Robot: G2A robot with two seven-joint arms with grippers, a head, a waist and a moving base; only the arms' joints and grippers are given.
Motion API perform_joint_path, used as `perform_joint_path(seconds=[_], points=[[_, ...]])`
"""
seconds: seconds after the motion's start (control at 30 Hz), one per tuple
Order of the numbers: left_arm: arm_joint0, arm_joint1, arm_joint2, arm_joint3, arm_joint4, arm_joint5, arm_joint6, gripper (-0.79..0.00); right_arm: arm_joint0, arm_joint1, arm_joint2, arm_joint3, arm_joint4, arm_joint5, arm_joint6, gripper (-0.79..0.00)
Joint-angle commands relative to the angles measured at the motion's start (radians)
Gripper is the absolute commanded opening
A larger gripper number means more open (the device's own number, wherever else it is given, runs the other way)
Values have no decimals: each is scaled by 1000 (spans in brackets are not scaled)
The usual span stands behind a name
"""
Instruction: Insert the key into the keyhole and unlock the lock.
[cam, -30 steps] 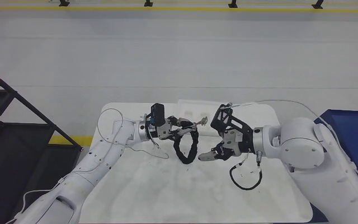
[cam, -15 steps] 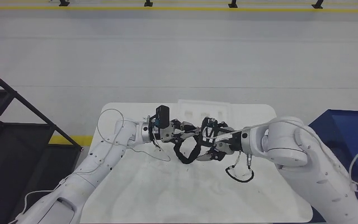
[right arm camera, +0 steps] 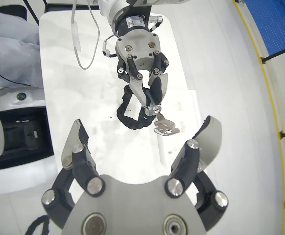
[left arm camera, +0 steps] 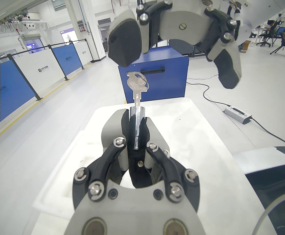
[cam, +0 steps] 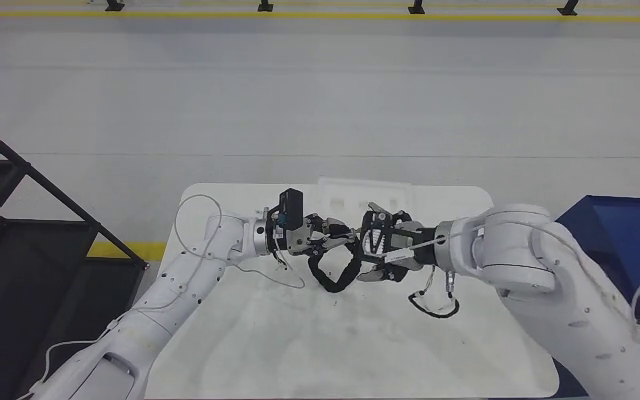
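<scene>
Over my white table (cam: 300, 340), the right gripper (right arm camera: 144, 131) has swung in toward the left one since a second ago. It now sits spread wide, facing it. The left gripper (left arm camera: 136, 124) is clamped on the lock (left arm camera: 137, 115), whose black cable (right arm camera: 131, 122) loops below. The key (left arm camera: 137, 82) is seated in the keyhole, its head just short of the right pads. A printed sticker (right arm camera: 135, 21) wraps the left wrist.

2 arms (cam: 190, 272): white, rounded | fingers (right arm camera: 214, 136): grey shells, black pads, silver screws | cable (right arm camera: 76, 44): white loop, apparently wrist-clipped
</scene>
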Motion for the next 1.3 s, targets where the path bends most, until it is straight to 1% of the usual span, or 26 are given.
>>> perform_joint_path(seconds=[0.0, 0.1, 0.13, 0.17, 0.2, 0.23, 0.27, 0.3, 0.4, 0.5, 0.6, 0.67, 0.7, 0.8, 0.83, 0.87, 0.93, 0.97, 1.1, 1.17, 1.27], points=[[-1, -1, 1, 1, 6, -4, 4, -785, -8, 4, 13, -2, -42, -50, -30, 0], [-1, -2, 4, 1, 14, -4, 9, -785, -20, 10, 26, -17, -132, -106, -76, 0], [-2, -3, 5, 1, 16, -4, 11, -785, -25, 11, 28, -22, -163, -118, -92, -55], [-2, -3, 6, 2, 17, -4, 12, -785, -32, 12, 30, -24, -189, -125, -111, -145], [-3, -3, 8, 3, 18, -4, 14, -785, -39, 13, 31, -25, -215, -133, -130, -326], [-4, -4, 9, 4, 20, -4, 15, -785, -44, 13, 30, -25, -241, -140, -145, -403], [-5, -4, 10, 5, 21, -4, 15, -785, -49, 14, 29, -26, -268, -146, -158, -409], [-6, -4, 11, 5, 22, -4, 16, -785, -53, 14, 26, -26, -294, -151, -170, -446], [-8, -4, 16, 5, 24, -4, 19, -785, -61, 14, 17, -28, -362, -159, -205, -489], [-9, -3, 21, 5, 25, -4, 21, -785, -67, 14, 11, -34, -426, -156, -238, -505], [-10, -3, 25, 3, 24, -4, 23, -785, -78, 15, 1, -35, -497, -137, -235, -523], [-10, -1, 30, 2, 20, -4, 27, -785, -83, 14, -2, -34, -516, -120, -241, -545], [-11, -1, 32, 3, 17, -4, 27, -785, -85, 14, -1, -36, -523, -113, -246, -585], [-14, 2, 37, 3, 11, -4, 26, -785, -93, 14, 5, -41, -523, -107, -267, -637], [-15, 2, 40, 2, 10, -4, 25, -785, -96, 15, 7, -41, -519, -110, -271, -656], [-16, 3, 41, 2, 9, -4, 25, -785, -98, 16, 9, -41, -509, -113, -275, -702], [-17, 5, 45, 1, 7, -4, 25, -785, -101, 16, 13, -39, -487, -119, -276, -730], [-18, 6, 47, 1, 5, -4, 25, -785, -103, 17, 13, -36, -468, -123, -272, -739], [-22, 8, 55, 2, 1, -4, 23, -785, -97, 19, 14, -23, -387, -129, -220, -723], [-24, 9, 58, 1, -2, -4, 25, -785, -94, 19, 13, -14, -327, -115, -196, -785], [-26, 10, 62, 2, -2, -4, 25, -785, -80, 20, 12, -7, -252, -94, -147, -782]])
